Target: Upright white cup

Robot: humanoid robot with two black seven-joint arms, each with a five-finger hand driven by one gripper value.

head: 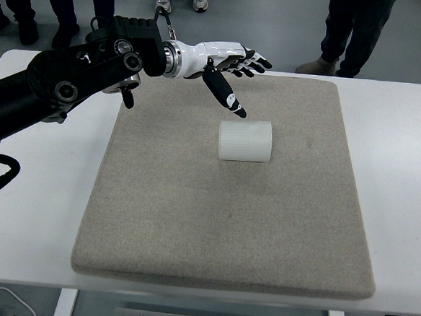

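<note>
White cup (245, 140) lies on its side mid-mat (191, 222), untouched; the left hand (224, 61) hovers near the mat's far edge, fingers (232, 102) spread, holding nothing.

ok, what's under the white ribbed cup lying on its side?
The white ribbed cup rests directly on the grey felt mat, which covers the white table. The contact patch itself is hidden by the cup.

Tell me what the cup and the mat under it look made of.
The white cup, lying on its side, looks like matte plastic or paper: fine ribbing, no gloss; which one is unclear. The mat looks like grey-beige felt: fuzzy, speckled surface, soft rounded edges.
</note>
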